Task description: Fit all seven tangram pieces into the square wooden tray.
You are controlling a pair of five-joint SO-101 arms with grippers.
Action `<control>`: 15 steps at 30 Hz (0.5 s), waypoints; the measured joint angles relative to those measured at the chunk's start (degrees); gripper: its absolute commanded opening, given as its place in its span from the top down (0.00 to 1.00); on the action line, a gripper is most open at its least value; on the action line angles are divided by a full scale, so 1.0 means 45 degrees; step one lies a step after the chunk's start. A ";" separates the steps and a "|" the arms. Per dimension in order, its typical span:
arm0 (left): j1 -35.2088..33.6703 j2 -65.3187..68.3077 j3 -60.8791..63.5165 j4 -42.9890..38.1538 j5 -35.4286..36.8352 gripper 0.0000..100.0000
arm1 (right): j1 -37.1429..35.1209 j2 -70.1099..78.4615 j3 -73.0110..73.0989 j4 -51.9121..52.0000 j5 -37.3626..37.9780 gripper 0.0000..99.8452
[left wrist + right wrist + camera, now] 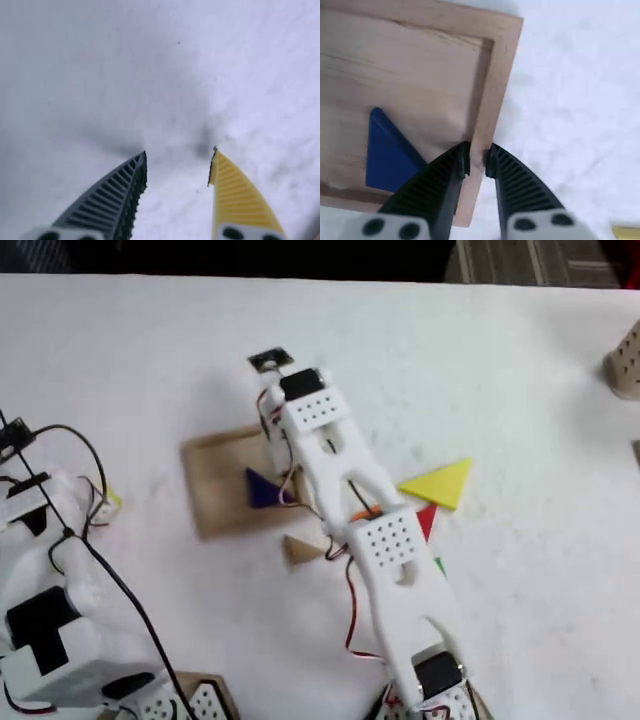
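The square wooden tray (pixel 215 490) lies left of centre with a blue triangle (pixel 262 487) inside it. My right gripper (pixel 477 159) sits at the tray's rim (pixel 502 55), its black fingers closed on the wooden wall, close to the blue triangle (pixel 387 155). In the high view the right arm (pixel 350 480) stretches from the near edge to the tray's right side. A yellow triangle (pixel 440 483), a red piece (pixel 428 520), an orange piece (pixel 362 512), a green piece (pixel 440 565) and a tan triangle (pixel 303 548) lie outside the tray. My left gripper (pixel 177 160) is open above bare white table.
The left arm (pixel 50 620) is folded at the near left with black cables (pixel 100 560) trailing over the table. A tan perforated object (pixel 625 360) stands at the far right edge. White tabletop stretches behind the tray.
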 measured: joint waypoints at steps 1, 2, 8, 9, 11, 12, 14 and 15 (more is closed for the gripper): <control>0.0000 0.0000 0.0000 0.0000 0.0000 0.77 | 0.0059 -0.0430 0.0742 0.0000 0.0000 0.98; 0.0000 0.0000 0.0000 0.0000 0.0000 0.77 | 0.0117 -0.0957 0.1563 0.0000 0.0000 0.98; 0.0000 0.0000 0.0000 0.0000 0.0000 0.77 | 0.0703 -0.5079 0.7756 -0.2188 0.0039 0.98; 0.0000 0.0000 0.0000 0.0000 0.0000 0.77 | 0.0918 -0.5900 0.8987 -0.2891 0.0039 0.98; 0.0000 0.0000 0.0000 0.0000 0.0000 0.77 | 0.1348 -0.7541 1.1350 -0.4239 0.0039 0.98; 0.0000 0.0000 0.0000 0.0000 0.0000 0.77 | 0.1563 -0.8342 1.2562 -0.4962 0.0039 0.98; 0.0000 0.0000 0.0000 0.0000 -0.0020 0.77 | 0.1797 -0.9924 1.5004 -0.6505 0.0039 0.98; 0.0000 0.0000 0.0000 0.0000 -0.0156 0.77 | 0.1817 -1.0589 1.6078 -0.7287 0.0039 0.98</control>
